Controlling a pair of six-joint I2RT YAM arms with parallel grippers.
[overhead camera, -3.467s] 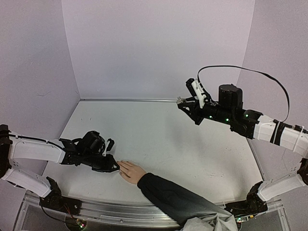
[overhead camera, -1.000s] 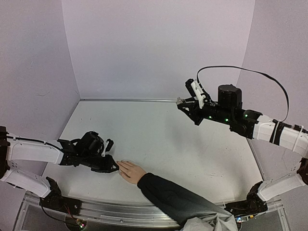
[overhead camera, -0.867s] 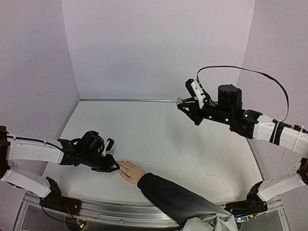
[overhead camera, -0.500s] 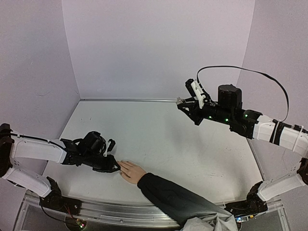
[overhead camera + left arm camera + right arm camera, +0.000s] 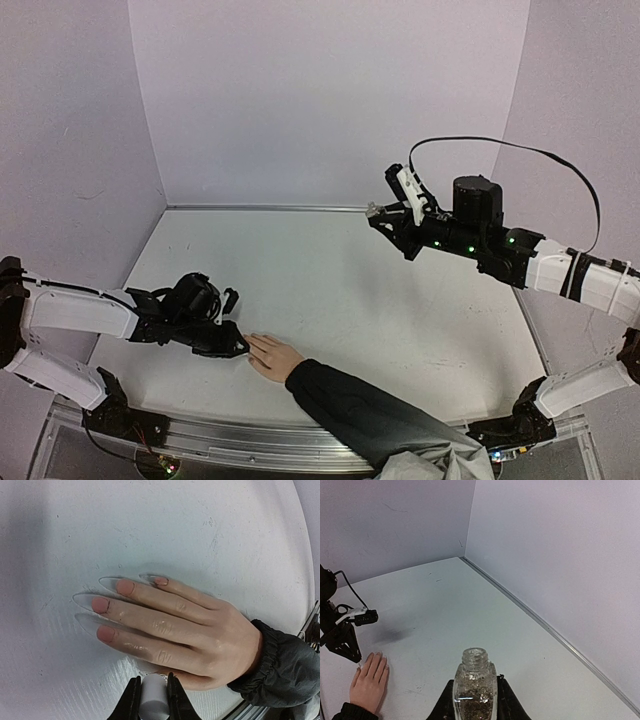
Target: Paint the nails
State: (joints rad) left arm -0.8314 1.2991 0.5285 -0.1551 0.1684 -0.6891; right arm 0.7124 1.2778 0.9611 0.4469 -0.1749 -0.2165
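A light-skinned hand (image 5: pixel 200 630) in a dark sleeve lies flat on the white table, also seen in the top view (image 5: pixel 272 357). Its nails (image 5: pixel 100 604) are pinkish with long clear tips. The thumb nail is hidden. My left gripper (image 5: pixel 151 689) is shut on a white brush cap (image 5: pixel 152 705), right at the thumb side of the hand; the brush end is hidden behind the cap. In the top view the left gripper (image 5: pixel 235 345) touches the fingertips. My right gripper (image 5: pixel 475 692) is shut on an open clear glass bottle (image 5: pixel 475 680) of glitter polish, held high at the back right (image 5: pixel 380 211).
The sleeved forearm (image 5: pixel 370 415) runs from the near edge toward the hand. Lilac walls close the table on three sides, with a metal rail (image 5: pixel 270 208) along the back. The right arm's black cable (image 5: pixel 500 145) loops above it.
The left arm has shifted only slightly, and its gripper stays at the hand. The right arm and the bottle have not moved.
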